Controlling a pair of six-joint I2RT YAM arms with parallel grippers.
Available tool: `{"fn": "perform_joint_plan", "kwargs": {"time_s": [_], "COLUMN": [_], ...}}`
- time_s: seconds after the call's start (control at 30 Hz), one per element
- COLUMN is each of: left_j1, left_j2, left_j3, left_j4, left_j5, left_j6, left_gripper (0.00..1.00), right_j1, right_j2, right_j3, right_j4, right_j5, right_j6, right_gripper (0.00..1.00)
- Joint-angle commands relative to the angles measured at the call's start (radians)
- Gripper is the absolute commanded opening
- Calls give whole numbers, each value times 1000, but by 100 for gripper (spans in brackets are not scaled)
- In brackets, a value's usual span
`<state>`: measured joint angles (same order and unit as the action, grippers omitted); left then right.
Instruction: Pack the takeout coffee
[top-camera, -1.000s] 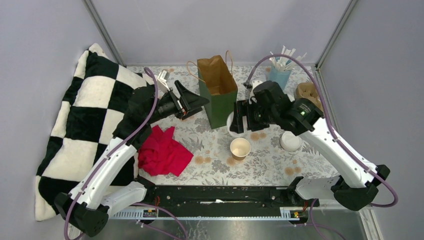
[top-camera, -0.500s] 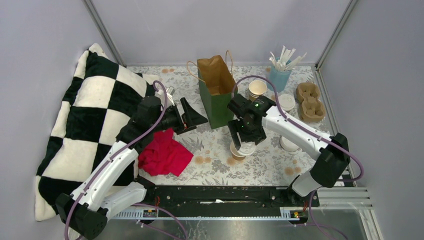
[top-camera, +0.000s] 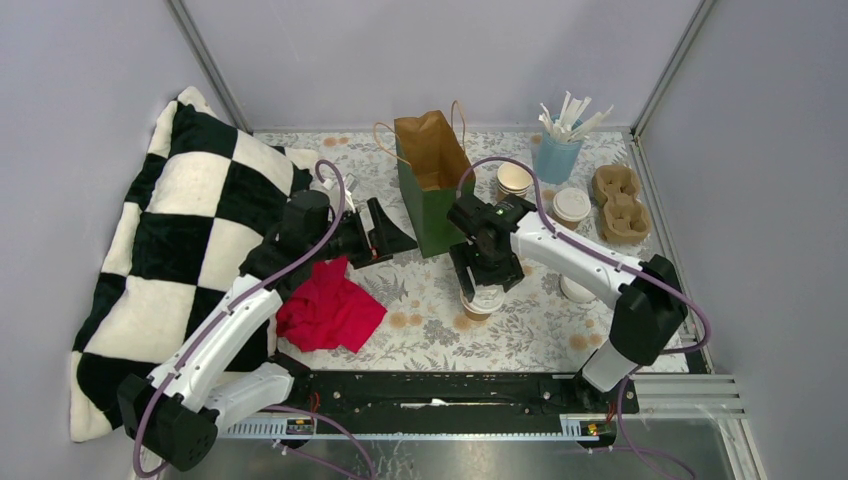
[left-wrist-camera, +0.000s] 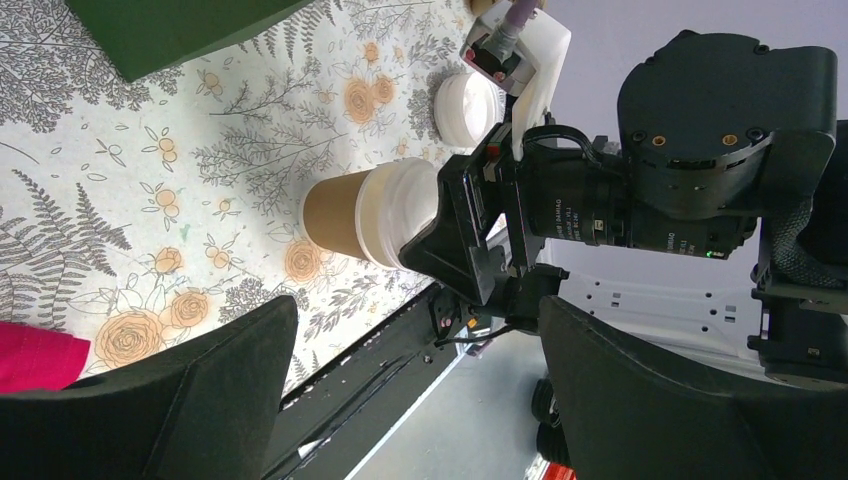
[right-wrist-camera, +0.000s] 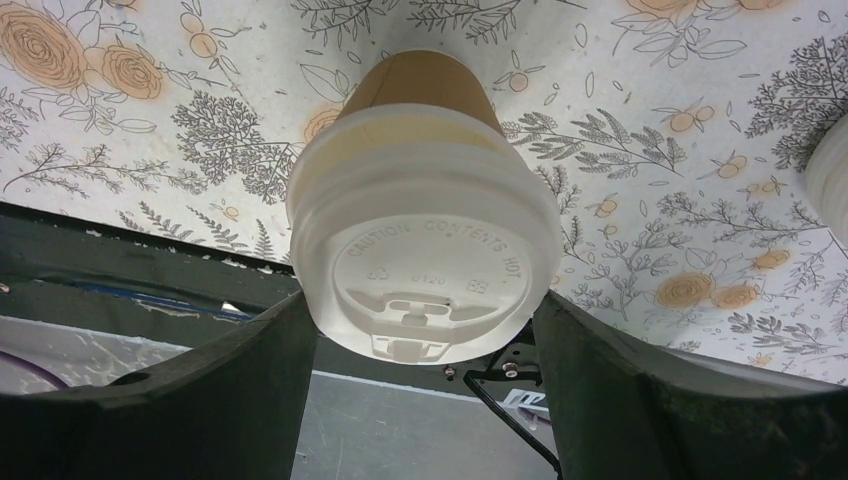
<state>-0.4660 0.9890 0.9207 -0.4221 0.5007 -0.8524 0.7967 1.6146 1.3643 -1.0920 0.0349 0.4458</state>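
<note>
Right tool (right-wrist-camera: 424, 330): closed on the rim of a white lid (right-wrist-camera: 425, 250), which sat on a kraft cup (right-wrist-camera: 425, 85) directly beneath it on the bench (top-camera: 540, 330). We judged capping nearly done and packing not begun.

Left tool (left-wrist-camera: 417, 312): spread wide, empty, hovering beside the green bag (top-camera: 437, 185), which stood just beyond the right tool.

Farther behind that tool: stacked unlidded cups (top-camera: 514, 180) and one lidded cup (top-camera: 571, 206).

We could not see the bag's floor, nor whether the lid had fully snapped on.

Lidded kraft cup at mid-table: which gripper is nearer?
Right. The right gripper grips its lid from above; the left gripper hangs apart, leftward, beside the green bag.
</note>
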Motion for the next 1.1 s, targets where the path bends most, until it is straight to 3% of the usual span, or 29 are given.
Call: {"fn": "perform_joint_plan", "kwargs": {"time_s": [0.0, 0.77, 1.07], "left_j1": [3, 3, 3], "left_j2": [16, 33, 46], "left_j3": [26, 40, 46], "left_j4": [6, -21, -34], "left_j5": [1, 4, 10], "left_j6": [44, 76, 93], "left_gripper": [94, 95, 94], "right_j1": [7, 18, 18], "right_j2": [27, 52, 19], "right_j3": [9, 22, 42], "right_j4": [18, 26, 21], "right_j5": [-18, 6, 0], "right_j6": [-2, -1, 8], "right_gripper": [79, 83, 95]}}
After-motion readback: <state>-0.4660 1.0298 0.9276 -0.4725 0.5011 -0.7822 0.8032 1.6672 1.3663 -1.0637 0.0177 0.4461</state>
